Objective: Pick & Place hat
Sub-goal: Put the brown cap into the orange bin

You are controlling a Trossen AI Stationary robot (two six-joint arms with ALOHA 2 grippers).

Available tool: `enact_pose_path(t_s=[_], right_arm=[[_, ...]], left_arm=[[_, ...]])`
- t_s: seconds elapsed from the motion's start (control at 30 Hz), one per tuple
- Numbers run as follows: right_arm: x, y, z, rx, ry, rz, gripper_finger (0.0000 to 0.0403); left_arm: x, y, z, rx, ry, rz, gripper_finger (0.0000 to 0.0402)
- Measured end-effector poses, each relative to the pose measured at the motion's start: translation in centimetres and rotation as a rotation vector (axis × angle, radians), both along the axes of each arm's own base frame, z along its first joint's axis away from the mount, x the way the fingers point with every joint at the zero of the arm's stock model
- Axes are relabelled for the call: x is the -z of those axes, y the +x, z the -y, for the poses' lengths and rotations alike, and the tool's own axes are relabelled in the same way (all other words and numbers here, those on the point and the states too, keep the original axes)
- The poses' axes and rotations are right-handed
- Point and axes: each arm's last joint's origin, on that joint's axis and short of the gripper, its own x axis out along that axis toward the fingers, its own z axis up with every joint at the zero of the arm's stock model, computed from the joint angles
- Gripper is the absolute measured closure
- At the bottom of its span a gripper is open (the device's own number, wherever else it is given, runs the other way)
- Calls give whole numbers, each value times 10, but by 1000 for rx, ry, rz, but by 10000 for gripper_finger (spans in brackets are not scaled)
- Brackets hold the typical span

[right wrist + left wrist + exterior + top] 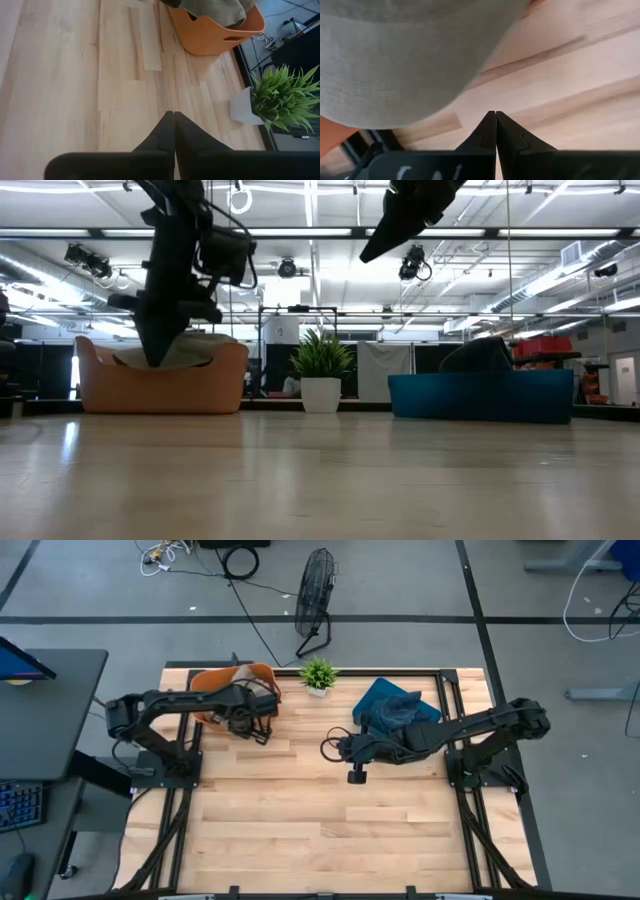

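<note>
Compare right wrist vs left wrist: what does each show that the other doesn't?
Right wrist only: the orange plastic basket's handled wall and the small green potted plant in a white pot. Left wrist only: a close view of the grey-beige fabric hat filling the upper left of the frame, beyond the left gripper. Both: light wooden table, and each arm's own fingers shut, right gripper included.

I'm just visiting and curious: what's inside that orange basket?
A beige hat sits heaped in the orange basket, showing above its rim. The left pincer hovers beside it. Anything underneath the hat is hidden by the basket's walls.
</note>
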Motion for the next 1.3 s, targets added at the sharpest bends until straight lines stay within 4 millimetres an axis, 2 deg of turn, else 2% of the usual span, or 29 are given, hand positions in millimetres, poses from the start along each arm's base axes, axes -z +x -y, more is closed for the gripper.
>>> enact_pose_path(t_s=[0.13,0.27,0.37,0.53,0.67,0.8,0.93,1.03,1.17,1.3], right_arm=[[0,0,4,-3,-18,-9,401],[0,1,8,-22,-51,-27,402],[1,0,10,-43,-81,-51,402],[1,1,16,-61,-116,-72,402],[1,1,20,-54,-121,-77,403],[1,1,21,-56,-123,-78,403],[1,1,21,-73,-138,-90,403],[2,0,21,-74,-139,-101,403],[3,-1,21,-73,-138,-119,403],[3,-2,21,-68,-134,-120,403]], left_arm=[[13,-1,-10,-2,-3,-75,400],[18,-6,-17,-48,27,-149,400],[15,-8,-20,-73,48,-174,400],[-4,-10,-24,-86,109,-246,400],[-14,-9,-34,-94,134,-236,400],[-10,-16,-48,-138,133,-225,400],[-4,-24,-60,-156,43,-224,400],[-4,-25,-61,-157,-31,-192,400],[-25,-19,-48,-112,-42,-136,400],[-64,-8,-34,-63,95,-60,400]])
